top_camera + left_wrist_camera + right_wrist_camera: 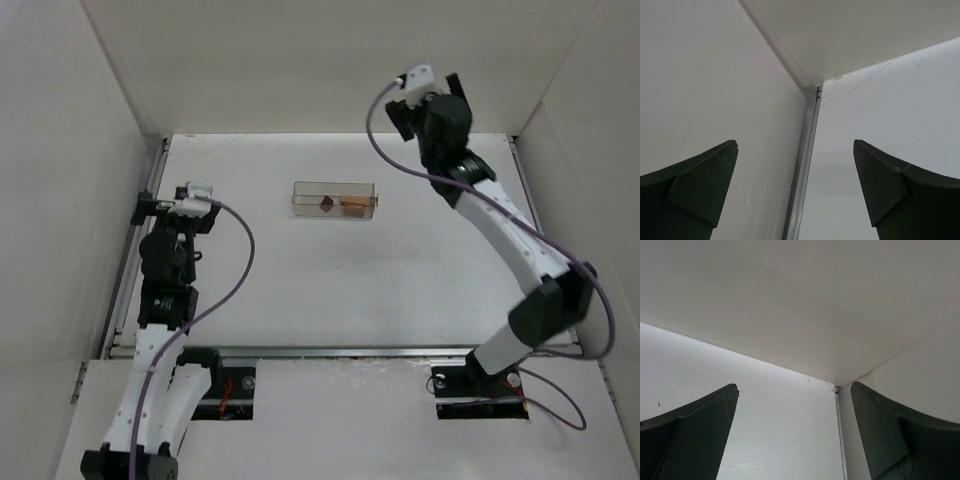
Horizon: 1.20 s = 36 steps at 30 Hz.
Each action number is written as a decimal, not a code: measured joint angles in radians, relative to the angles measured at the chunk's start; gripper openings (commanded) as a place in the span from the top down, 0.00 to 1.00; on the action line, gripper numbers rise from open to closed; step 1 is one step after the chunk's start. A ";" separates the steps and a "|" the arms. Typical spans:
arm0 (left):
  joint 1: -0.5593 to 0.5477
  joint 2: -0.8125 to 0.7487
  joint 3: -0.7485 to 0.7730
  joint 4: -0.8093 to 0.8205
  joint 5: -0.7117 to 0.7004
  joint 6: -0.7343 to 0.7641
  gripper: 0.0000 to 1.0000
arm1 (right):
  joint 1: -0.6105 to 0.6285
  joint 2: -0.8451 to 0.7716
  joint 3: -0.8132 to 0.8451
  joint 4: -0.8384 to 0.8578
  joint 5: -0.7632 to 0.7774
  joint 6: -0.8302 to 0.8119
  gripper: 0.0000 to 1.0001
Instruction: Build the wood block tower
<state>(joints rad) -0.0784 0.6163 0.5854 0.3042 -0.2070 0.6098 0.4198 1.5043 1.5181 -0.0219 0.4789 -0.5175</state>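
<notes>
Two small wooden pieces lie inside a clear plastic box (335,199) at the middle back of the table: a dark red-brown pointed one (326,204) and an orange-brown one (352,203) right of it. I cannot make out a pale tan bar. My left gripper (143,207) is far to the left of the box, near the left wall. It is open and empty (795,150) and faces the table's far left corner. My right gripper (450,90) is raised at the back right, open and empty (794,390), facing the far right corner. Neither wrist view shows the pieces.
White walls enclose the table on the left, back and right. A metal rail (802,165) runs along the left edge, another along the right edge (841,440). Purple cables (245,270) loop from both arms.
</notes>
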 measured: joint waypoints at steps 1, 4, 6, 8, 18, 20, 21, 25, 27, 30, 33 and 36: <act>0.000 0.061 0.050 -0.042 0.002 0.002 0.00 | 0.021 0.088 0.094 -0.026 0.029 -0.036 0.00; 0.002 0.240 0.215 -0.158 0.016 -0.005 0.00 | 0.081 0.365 0.315 0.001 0.168 -0.127 0.00; 0.001 0.308 0.264 -0.209 0.031 -0.016 0.00 | 0.111 0.472 0.315 0.070 0.254 -0.164 0.00; 0.001 0.328 0.272 -0.249 0.042 -0.026 0.00 | 0.132 0.571 0.314 0.100 0.297 -0.171 0.00; 0.001 0.458 0.369 -0.332 0.082 -0.042 0.00 | 0.114 0.737 0.532 -0.398 -0.290 0.097 0.00; 0.001 0.484 0.372 -0.334 0.084 -0.043 0.00 | 0.098 0.737 0.560 -0.417 -0.379 0.124 0.00; 0.001 0.496 0.373 -0.336 0.086 -0.043 0.00 | 0.090 0.738 0.569 -0.423 -0.417 0.133 0.00; 0.001 0.527 0.373 -0.340 0.091 -0.043 0.00 | 0.067 0.761 0.573 -0.436 -0.500 0.168 0.00; 0.001 0.537 0.374 -0.340 0.095 -0.043 0.00 | 0.060 0.789 0.571 -0.446 -0.519 0.181 0.00; 0.001 0.551 0.382 -0.343 0.101 -0.043 0.00 | 0.050 0.829 0.560 -0.462 -0.534 0.196 0.00; 0.001 0.559 0.388 -0.346 0.105 -0.043 0.00 | 0.043 0.861 0.554 -0.479 -0.543 0.204 0.04; 0.001 0.562 0.392 -0.347 0.107 -0.043 0.00 | 0.039 0.868 0.547 -0.486 -0.543 0.208 0.20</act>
<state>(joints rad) -0.0772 1.1786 0.9775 -0.0429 -0.1001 0.5671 0.4583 2.3722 2.0651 -0.5083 -0.0643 -0.3092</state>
